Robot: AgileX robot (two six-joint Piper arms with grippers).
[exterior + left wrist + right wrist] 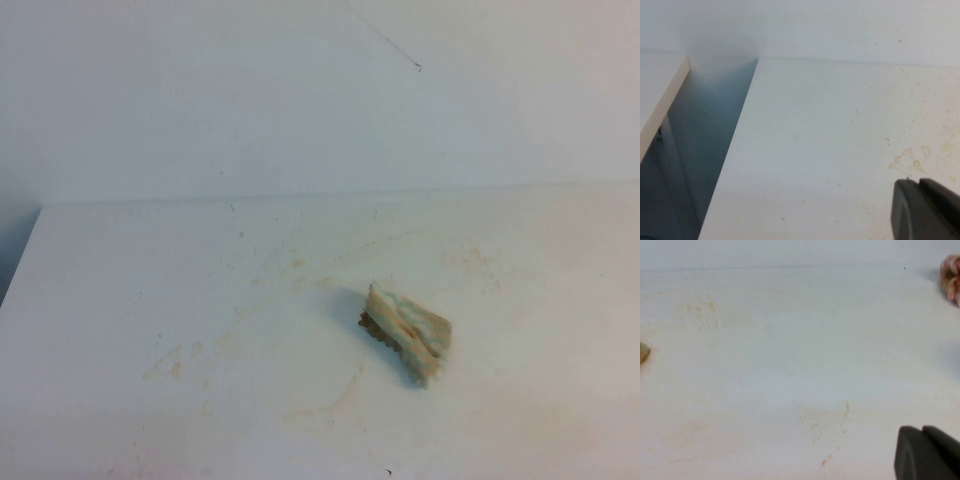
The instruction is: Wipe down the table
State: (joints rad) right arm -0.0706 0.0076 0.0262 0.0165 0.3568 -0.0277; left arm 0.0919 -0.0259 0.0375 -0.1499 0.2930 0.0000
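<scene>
A crumpled, stained whitish cloth [405,335] lies alone on the white table [150,270], a little right of the middle. Tan smears mark the tabletop, one patch [170,365] at the front left and a fainter one [470,260] at the right. Neither arm shows in the high view. My left gripper [918,181] is shut and empty, hovering over the table by a tan stain [910,160]. My right gripper [921,429] is also shut and empty, above a dotted stain [825,425], well away from anything on the table.
The table's left edge [742,130] drops into a dark gap [710,140] beside another white surface [660,95]. A white wall [300,100] stands behind. In the right wrist view a pinkish crumpled thing [951,277] lies far off and a tan scrap [643,352] at the frame's edge.
</scene>
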